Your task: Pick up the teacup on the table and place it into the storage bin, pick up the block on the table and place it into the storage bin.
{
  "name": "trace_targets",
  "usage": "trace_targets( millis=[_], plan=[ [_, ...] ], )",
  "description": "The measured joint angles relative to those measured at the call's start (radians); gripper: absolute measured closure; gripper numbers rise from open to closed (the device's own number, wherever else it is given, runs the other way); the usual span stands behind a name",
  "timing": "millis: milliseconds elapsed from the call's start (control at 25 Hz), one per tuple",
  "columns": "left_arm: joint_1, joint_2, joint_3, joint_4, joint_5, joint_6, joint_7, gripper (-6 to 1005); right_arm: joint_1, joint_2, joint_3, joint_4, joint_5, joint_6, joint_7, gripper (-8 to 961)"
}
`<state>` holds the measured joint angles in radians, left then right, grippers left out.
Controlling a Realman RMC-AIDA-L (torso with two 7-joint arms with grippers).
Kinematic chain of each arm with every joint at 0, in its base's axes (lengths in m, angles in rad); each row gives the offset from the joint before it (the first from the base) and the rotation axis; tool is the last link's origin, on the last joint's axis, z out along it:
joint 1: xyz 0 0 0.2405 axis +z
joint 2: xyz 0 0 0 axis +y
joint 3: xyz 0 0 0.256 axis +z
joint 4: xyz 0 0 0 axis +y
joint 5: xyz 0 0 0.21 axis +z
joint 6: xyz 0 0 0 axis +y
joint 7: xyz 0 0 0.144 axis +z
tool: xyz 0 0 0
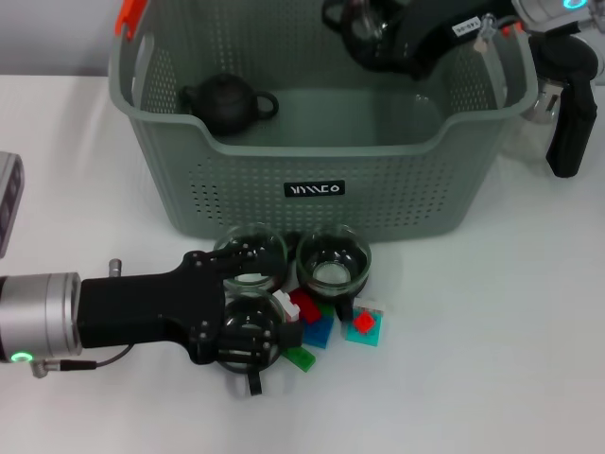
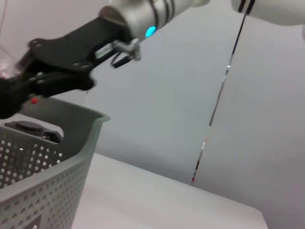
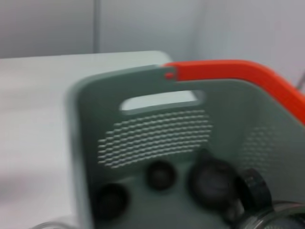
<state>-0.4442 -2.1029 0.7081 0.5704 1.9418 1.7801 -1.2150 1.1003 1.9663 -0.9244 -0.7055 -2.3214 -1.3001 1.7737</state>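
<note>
From my head view, my left gripper point(image 1: 248, 326) is well above the table just in front of the storage bin point(image 1: 321, 194), its open fingers above a glass teacup point(image 1: 248, 333). Two more glass cups stand just beyond it: one point(image 1: 251, 253) below my knuckles, one point(image 1: 333, 264) to its right. The coloured blocks point(image 1: 333, 323) lie in a small heap below my fingertips on the right. A dark teapot point(image 1: 227, 101) sits in the bin's far left corner. My right gripper point(image 1: 364, 26) hangs over the bin's far right side with a glass teacup point(image 1: 367, 21) seemingly clenched in it. My left wrist view shows that right gripper point(image 2: 14, 93) above the bin's rim point(image 2: 90, 119). My right wrist view looks into the bin toward its orange handle point(image 3: 228, 71), with dark shapes on the floor. To do this well, I judge I should lower the right cup close to the floor on bare space away from the teapot before releasing, and lift the left cup straight up so it drags neither neighbouring cups nor blocks.
</note>
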Motion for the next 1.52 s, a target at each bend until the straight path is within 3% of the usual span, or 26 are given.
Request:
trace_targets(
  millis=[280,520,1520],
  plan=[
    [-0.001,-0.002,0.022,0.004,0.000,0.006,0.014,92,-0.008,0.019,-0.004,0.117,0.002,0.251,-0.005,899],
    [-0.002,-0.001,0.023,0.005,0.000,0.006,0.014,93,-0.003,0.028,-0.006,0.175,0.000,0.351,0.002,899],
    [-0.004,0.000,0.024,0.005,0.000,0.005,0.025,95,0.000,0.029,-0.108,0.198,-0.040,0.340,0.063,900]
  ],
)
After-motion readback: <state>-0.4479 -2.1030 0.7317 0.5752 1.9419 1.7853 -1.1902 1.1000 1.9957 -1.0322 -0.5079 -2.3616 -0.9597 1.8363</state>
